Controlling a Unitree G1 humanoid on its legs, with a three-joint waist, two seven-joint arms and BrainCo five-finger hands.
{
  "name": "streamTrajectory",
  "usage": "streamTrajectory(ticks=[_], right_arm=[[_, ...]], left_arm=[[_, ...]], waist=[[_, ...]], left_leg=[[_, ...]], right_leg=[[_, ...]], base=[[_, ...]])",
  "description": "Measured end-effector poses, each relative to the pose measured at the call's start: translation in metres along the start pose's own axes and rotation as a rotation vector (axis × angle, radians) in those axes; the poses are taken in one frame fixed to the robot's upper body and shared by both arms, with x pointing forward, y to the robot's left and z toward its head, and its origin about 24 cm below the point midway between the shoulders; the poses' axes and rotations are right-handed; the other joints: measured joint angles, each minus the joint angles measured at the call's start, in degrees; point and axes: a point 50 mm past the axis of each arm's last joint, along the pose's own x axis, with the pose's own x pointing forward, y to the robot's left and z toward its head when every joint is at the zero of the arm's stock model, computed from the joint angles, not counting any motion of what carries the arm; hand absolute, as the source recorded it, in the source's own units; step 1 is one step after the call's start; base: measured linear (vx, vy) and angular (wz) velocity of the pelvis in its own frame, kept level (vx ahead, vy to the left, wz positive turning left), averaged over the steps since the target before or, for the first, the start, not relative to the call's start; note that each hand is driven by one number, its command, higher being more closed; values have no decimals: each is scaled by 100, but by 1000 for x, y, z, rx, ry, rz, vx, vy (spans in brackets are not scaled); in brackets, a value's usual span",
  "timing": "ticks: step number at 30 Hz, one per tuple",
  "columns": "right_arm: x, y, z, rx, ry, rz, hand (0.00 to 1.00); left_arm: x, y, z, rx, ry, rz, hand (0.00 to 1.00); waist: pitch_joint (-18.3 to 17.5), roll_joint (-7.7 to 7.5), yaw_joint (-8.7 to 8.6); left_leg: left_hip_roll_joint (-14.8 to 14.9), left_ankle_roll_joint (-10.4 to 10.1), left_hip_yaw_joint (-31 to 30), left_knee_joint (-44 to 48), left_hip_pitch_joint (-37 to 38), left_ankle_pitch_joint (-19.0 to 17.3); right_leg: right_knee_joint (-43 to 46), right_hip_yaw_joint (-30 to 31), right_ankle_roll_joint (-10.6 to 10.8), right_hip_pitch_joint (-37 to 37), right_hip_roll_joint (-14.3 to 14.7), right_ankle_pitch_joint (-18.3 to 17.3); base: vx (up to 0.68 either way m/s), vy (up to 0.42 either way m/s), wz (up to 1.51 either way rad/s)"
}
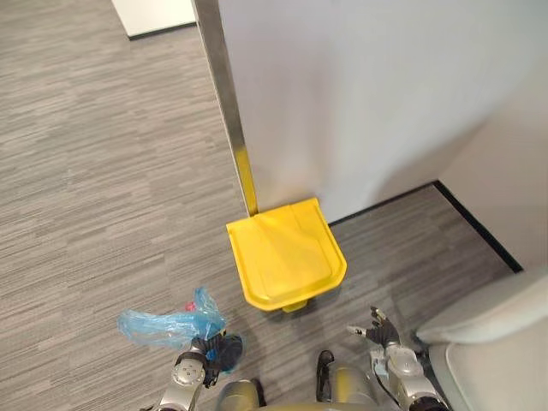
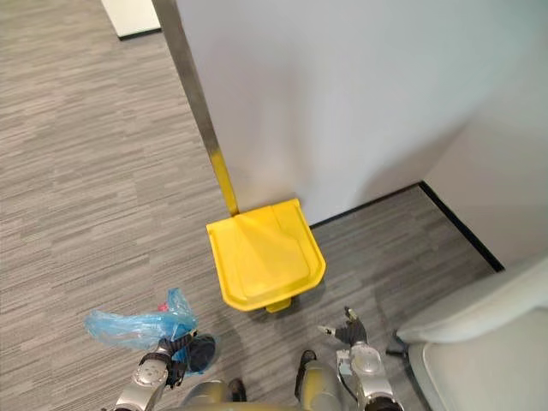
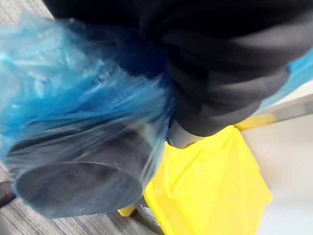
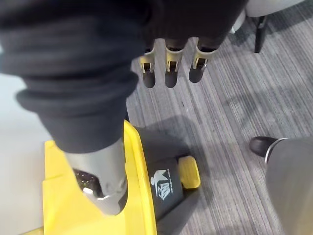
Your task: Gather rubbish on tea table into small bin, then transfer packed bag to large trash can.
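The left robot hand (image 1: 211,349) carries one blue rubbish bag (image 1: 161,326), which stretches sideways to the left above the floor. The bag is clamped. The right robot hand (image 1: 382,330) is spread and empty. Ahead, between both hands, stands one yellow-lidded trash can (image 1: 287,253), lid down, with one pedal (image 4: 189,172), against the wall (image 1: 360,94).

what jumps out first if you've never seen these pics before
The bright yellow lid of the trash can, shut, on the grey carpet against the white wall, straight ahead of the robot. Next the crumpled blue bag bunched at the left hand, nearer the robot and left of the can, while the right hand hangs open and empty on the can's right.
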Motion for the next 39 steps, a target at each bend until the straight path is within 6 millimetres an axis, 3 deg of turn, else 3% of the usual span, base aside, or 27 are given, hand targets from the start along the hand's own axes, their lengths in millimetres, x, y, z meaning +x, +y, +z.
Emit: streamTrajectory(ticks=[3, 9, 15, 22, 29, 39], right_arm=[[0, -11, -3, -4, 7, -29, 0], [-4, -17, -15, 19, 47, -59, 0], [-8, -15, -24, 29, 77, -57, 0], [-9, -6, -26, 48, 85, -42, 0], [-10, -4, -28, 52, 92, -37, 0], [-17, -7, -43, 50, 131, -54, 0]], left_arm=[[-3, -8, -4, -19, 12, -16, 100], [-2, -8, -3, -18, 10, -18, 100], [-4, -6, -10, -15, 30, -11, 100], [-10, 1, -23, 0, 72, 4, 100], [-14, 0, -30, -1, 93, 0, 100], [-13, -6, -29, -13, 94, -10, 100]], waist=[[-77, 83, -40], [-170, -1, -20], [-259, -87, 32], [-342, -218, 44], [-334, -297, 56], [-310, -332, 23]], left_leg=[[9, -244, -274, -558, 80, 214], [5, -226, -408, -924, 330, 433], [-220, -102, -422, -900, 363, 549], [-385, -35, -611, -922, 308, 596], [-363, 30, -753, -1324, 312, 754], [-377, -38, -982, -1398, 19, 798]], right_leg=[[-563, -151, -54, 398, 121, 38], [-1381, -291, 26, 929, 244, 317], [-2011, -320, 186, 1358, 88, 655], [-2248, -462, 244, 1479, -14, 857], [-2518, -525, 217, 1475, 50, 1126], [-2569, -470, 247, 1256, 51, 1148]], base=[[184, -107, 15], [99, 4, 14], [-8, 64, 7], [-78, 33, 14], [-160, -21, 10], [-96, -18, 7]])
